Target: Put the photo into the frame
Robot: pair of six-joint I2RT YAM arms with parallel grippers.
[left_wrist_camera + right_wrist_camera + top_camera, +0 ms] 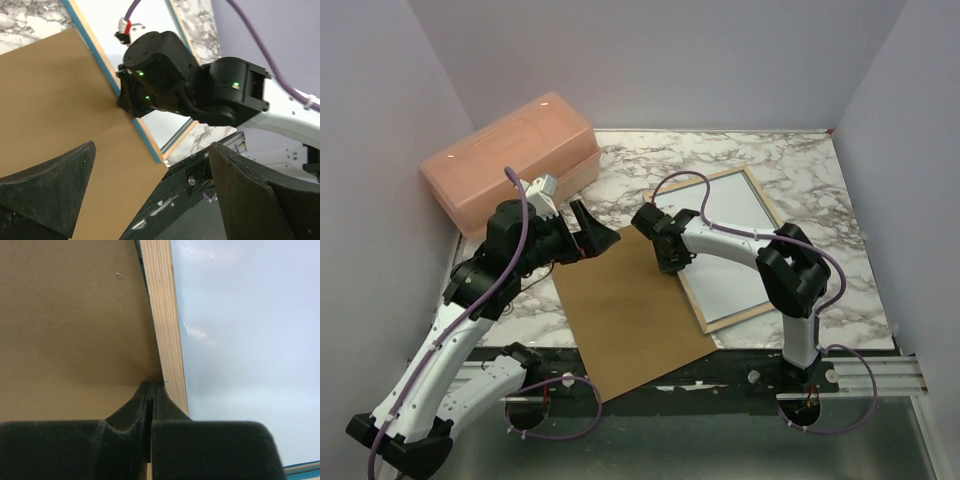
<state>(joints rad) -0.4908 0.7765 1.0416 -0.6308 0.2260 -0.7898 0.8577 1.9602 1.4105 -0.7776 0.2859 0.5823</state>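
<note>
We see pale-wood frame point(165, 315) just beside matte brown board point(70, 315); R gripper point(151, 387) clenched empty, tips at frame's rail; L gripper point(152, 147) agape above board.

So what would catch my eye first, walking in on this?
Probably the big brown board lying mid-table with its near corner over the edge, and the right gripper, shut, poking its tip at the seam where the board meets the pale wooden frame to its right. At the back left sits a translucent pink box, and the left gripper hangs wide open beside it.
</note>
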